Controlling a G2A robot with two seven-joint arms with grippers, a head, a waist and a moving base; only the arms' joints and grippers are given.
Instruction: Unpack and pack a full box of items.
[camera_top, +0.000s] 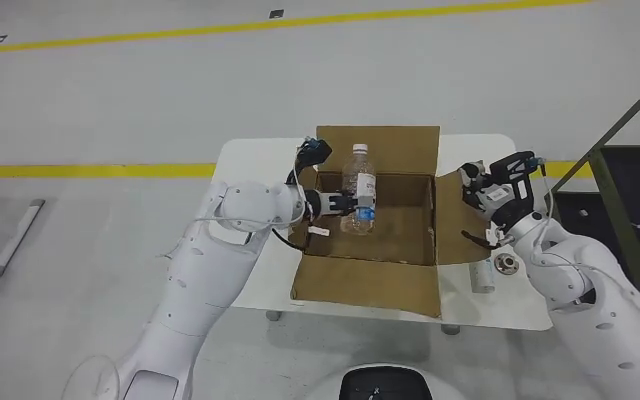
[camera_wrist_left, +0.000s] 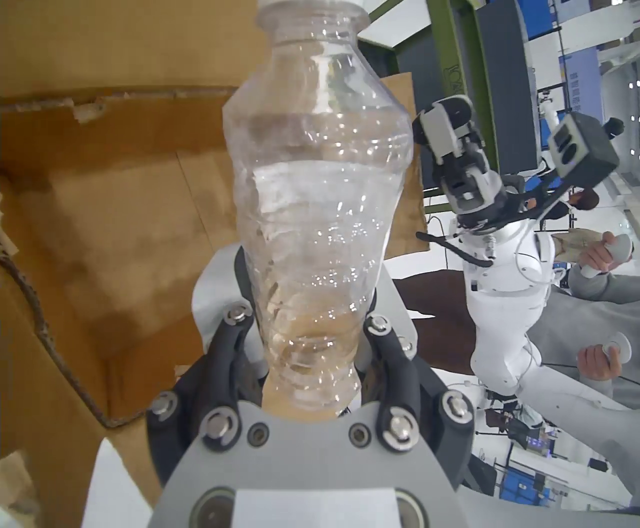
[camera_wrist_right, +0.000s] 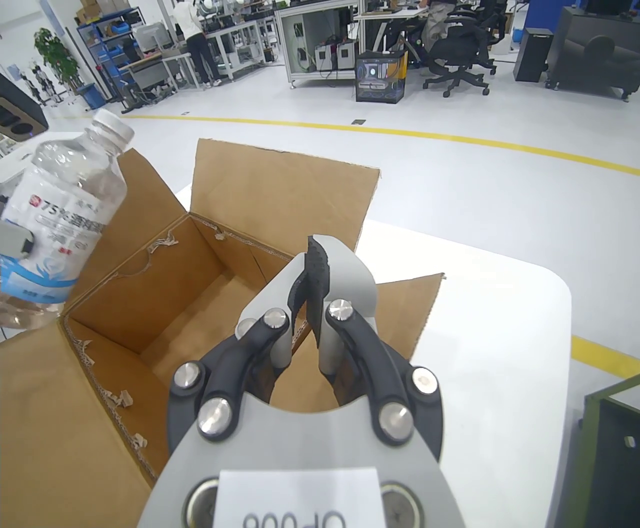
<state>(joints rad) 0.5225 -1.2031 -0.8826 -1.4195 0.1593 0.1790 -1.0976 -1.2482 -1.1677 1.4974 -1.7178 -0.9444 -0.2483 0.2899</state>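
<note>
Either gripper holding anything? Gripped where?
Left gripper clamps the water bottle by its lower body, cap end free. Right gripper is shut and holds nothing.

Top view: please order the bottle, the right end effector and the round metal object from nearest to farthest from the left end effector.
1. Bottle, held by the left end effector over the box.
2. Right end effector, past the right flap.
3. Round metal object, on the table's right side.
</note>
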